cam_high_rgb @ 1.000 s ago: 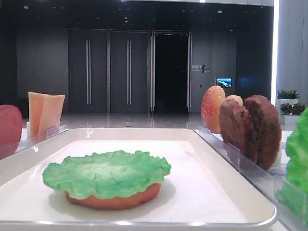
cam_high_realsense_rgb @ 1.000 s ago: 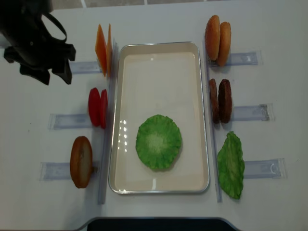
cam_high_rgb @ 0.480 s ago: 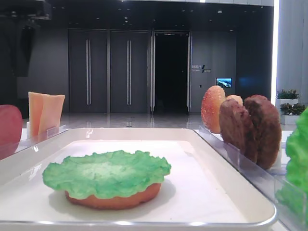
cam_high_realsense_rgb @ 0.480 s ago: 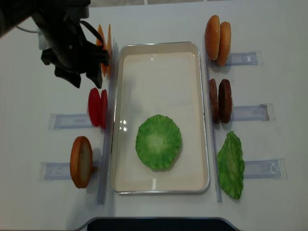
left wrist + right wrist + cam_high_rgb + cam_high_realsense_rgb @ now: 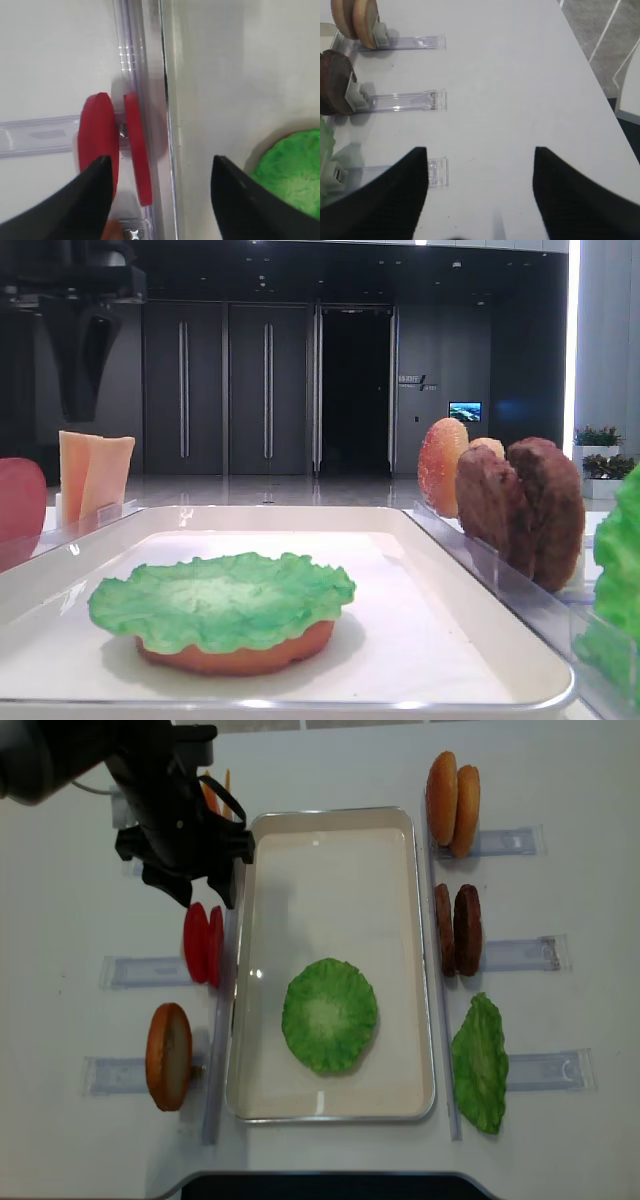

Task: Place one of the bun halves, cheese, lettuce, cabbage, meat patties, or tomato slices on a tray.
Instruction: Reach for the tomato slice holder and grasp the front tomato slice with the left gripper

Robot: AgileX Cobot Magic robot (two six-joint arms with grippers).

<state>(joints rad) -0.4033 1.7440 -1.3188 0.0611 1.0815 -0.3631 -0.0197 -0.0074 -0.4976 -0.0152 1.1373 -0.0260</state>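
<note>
Here, the left end effector (image 5: 205, 892) hangs with its fingers spread wide and empty, above the tomato slices (image 5: 203, 944).

Seen from the left wrist, the two red tomato slices (image 5: 115, 145) stand on edge in a clear rack (image 5: 40, 140) just beside the rim of the white tray (image 5: 210, 75), one dark finger on each side of the view. On the tray (image 5: 330, 870) a lettuce leaf (image 5: 329, 1014) lies flat over a bun half (image 5: 240, 655). Cheese slices (image 5: 92, 475) stand upright in a rack left of the tray. On the right stand bun halves (image 5: 452, 803) and meat patties (image 5: 457, 930), with a second lettuce leaf (image 5: 480, 1063) nearest the camera. The right end effector (image 5: 480, 170) is held spread and empty over bare white bench (image 5: 520, 75), well apart from the food.
</note>
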